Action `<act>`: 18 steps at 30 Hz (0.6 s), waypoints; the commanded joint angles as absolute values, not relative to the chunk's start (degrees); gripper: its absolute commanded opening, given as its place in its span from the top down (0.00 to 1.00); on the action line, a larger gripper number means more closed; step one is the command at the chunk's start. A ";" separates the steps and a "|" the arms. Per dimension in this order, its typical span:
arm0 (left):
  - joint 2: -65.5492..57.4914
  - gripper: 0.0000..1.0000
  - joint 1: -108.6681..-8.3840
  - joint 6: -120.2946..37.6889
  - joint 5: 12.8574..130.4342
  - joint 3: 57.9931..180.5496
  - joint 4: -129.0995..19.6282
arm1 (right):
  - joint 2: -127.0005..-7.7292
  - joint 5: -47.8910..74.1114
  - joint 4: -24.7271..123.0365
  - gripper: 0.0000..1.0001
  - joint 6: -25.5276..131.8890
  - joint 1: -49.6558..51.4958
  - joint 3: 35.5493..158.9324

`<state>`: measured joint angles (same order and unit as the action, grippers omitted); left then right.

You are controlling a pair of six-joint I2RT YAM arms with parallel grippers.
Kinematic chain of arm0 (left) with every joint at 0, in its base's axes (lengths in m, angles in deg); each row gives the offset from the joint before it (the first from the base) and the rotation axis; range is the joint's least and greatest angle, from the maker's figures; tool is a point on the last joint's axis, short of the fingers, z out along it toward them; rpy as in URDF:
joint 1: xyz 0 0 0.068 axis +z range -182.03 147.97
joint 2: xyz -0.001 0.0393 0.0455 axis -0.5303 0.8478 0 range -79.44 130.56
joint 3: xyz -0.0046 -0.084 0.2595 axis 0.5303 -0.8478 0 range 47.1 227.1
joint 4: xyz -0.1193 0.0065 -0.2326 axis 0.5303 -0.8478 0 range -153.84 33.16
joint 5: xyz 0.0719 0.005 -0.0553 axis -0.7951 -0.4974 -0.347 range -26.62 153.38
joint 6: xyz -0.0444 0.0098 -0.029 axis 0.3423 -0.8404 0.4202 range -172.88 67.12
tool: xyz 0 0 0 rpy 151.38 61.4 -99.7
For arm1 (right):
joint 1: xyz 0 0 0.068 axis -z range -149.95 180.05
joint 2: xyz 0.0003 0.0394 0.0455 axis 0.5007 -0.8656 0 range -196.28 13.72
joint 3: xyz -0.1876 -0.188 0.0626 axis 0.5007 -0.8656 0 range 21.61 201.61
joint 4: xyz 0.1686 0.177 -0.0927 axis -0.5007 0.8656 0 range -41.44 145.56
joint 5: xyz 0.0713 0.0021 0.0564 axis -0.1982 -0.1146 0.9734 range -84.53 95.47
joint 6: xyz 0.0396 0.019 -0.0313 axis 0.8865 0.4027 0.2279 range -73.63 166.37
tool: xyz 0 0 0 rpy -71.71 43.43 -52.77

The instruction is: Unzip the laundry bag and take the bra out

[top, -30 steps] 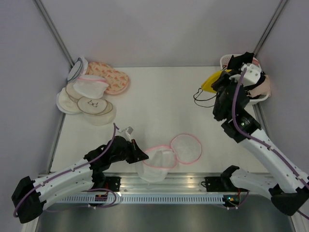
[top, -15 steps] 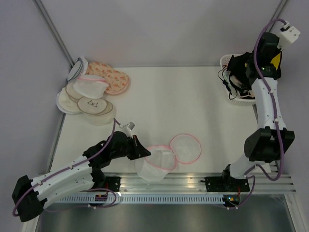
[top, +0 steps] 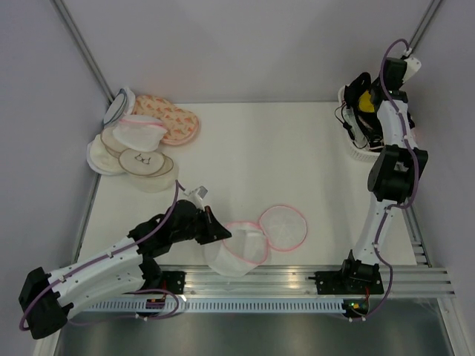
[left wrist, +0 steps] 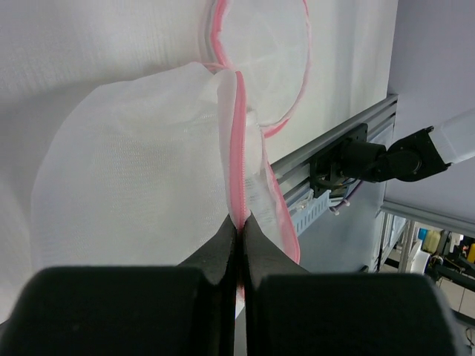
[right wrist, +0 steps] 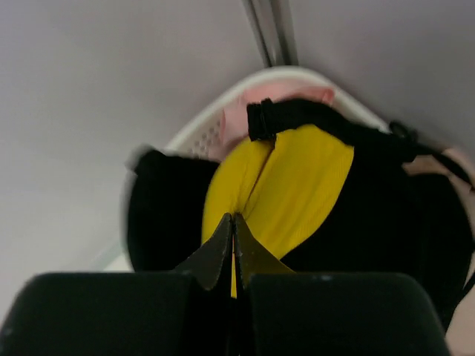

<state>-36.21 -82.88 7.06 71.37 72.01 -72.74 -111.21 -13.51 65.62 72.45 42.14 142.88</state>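
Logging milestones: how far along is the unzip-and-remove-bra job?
Done: the laundry bag is unzipped, its lid flipped open, and the yellow bra is out. In hand: the right gripper pinches the bra over the white basket; the left gripper pinches the bag's pink rim. Left: releasing both.

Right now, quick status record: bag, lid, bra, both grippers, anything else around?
laundry bag: unzipped, mouth open
lid: flipped open, lying flat beside the bag, joined to it
bra: yellow and black, out of the bag, over the white basket
left gripper: shut on the bag's pink rim
right gripper: shut on the bra
other pouches: piled at far left
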 commanded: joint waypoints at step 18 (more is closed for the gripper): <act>-41.02 0.98 -82.56 7.32 70.33 68.37 -70.81 | -89.06 -13.25 56.29 0.02 70.36 41.91 128.31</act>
<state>-39.43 -82.83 7.08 71.00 68.88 -72.57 -101.48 -10.02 62.19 72.02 41.88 128.17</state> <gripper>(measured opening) 0.029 0.976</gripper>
